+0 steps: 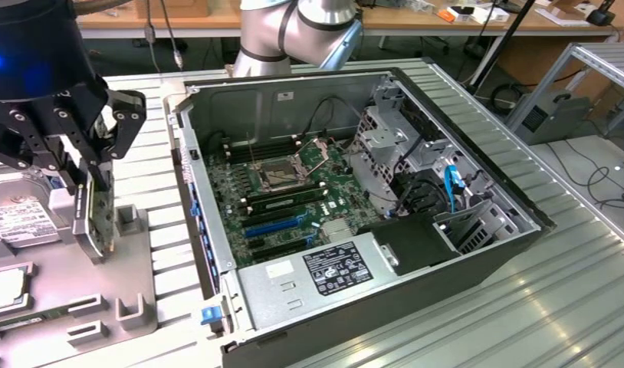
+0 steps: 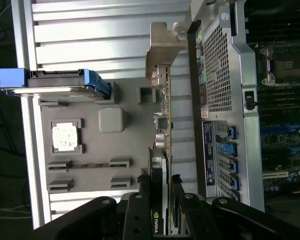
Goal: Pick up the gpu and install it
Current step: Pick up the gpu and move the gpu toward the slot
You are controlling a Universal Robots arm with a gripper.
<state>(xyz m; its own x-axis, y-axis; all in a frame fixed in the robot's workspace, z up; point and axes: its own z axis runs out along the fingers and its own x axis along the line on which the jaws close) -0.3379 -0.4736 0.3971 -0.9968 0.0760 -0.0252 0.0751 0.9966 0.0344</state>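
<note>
At tray edge nearest case, gpu stands on edge; I see gripper pinched on its top edge. Light, stiff, fragile board: I'd hold bare edges, off fan.

gpu: thin card with a green board edge, black fan housing and silver end bracket. It stands on edge, upright, clamped by the gripper at the end opposite the bracket. It is over the grey tray, just beside the open case and outside it.
</note>
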